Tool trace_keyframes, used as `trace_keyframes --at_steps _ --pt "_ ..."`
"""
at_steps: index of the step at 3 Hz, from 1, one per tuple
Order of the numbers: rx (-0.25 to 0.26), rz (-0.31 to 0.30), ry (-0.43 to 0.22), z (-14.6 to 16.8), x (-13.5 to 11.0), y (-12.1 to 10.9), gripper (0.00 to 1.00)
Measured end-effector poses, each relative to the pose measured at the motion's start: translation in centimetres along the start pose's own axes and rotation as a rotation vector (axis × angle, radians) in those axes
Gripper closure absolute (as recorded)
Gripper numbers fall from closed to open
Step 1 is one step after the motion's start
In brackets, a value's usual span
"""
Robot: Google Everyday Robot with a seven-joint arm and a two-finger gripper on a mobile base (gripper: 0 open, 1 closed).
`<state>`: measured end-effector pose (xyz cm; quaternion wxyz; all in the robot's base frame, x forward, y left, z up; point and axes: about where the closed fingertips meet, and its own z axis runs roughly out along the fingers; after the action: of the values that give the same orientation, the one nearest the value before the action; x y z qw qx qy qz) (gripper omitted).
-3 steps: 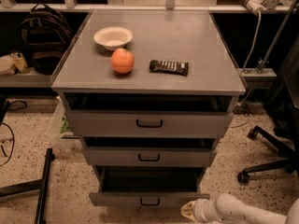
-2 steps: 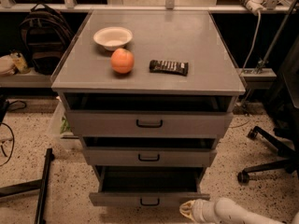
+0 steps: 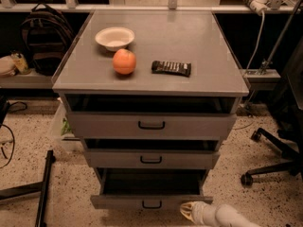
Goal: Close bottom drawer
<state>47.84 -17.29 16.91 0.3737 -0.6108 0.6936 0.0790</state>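
The bottom drawer [image 3: 118, 202] of the grey cabinet is pulled out, with its dark inside showing and a small black bar handle [image 3: 152, 205] at the centre of its slim front. My gripper [image 3: 189, 211] is at the bottom edge of the view, on a white arm coming in from the lower right. It sits right in front of the right end of the bottom drawer's front panel, just right of the handle.
The middle drawer [image 3: 151, 159] and top drawer [image 3: 151, 125] stand slightly open. On the cabinet top [image 3: 189, 37] lie a white bowl [image 3: 114, 38], an orange [image 3: 124, 61] and a dark snack bar [image 3: 171, 68]. An office chair base [image 3: 272, 160] stands at the right, a black stand leg [image 3: 43, 188] at the left.
The gripper has shifted slightly left along the bottom drawer's front. The drawers have not visibly moved.
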Motion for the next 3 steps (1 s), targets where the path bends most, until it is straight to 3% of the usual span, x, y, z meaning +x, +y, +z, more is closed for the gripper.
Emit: trace_keyframes --at_steps 3 --pt "0.147 -0.038 -0.034 0.7 1.5 -3.5 1.0"
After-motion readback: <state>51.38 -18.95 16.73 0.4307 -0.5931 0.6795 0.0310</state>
